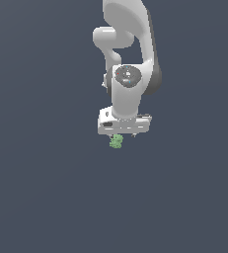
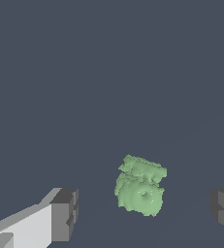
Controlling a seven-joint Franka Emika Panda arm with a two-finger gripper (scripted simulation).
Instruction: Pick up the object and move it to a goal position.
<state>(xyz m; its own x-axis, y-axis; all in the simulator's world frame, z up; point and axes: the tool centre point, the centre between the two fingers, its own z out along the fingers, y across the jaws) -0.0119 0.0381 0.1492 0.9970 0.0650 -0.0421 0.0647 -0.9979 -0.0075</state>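
The object (image 1: 116, 142) is a small light-green lumpy item with ridged bulges, resting on the dark grey surface. In the exterior view it shows just under the white gripper (image 1: 121, 135), whose body hides the fingers. The wrist view shows the object (image 2: 139, 186) lying between the two dark fingertips (image 2: 65, 214), with clear gaps on both sides. The gripper (image 2: 145, 209) is open and touches nothing.
The white arm (image 1: 128, 59) reaches down from the top of the exterior view. All around the object lies plain dark grey floor (image 1: 46, 188). No goal marker is visible.
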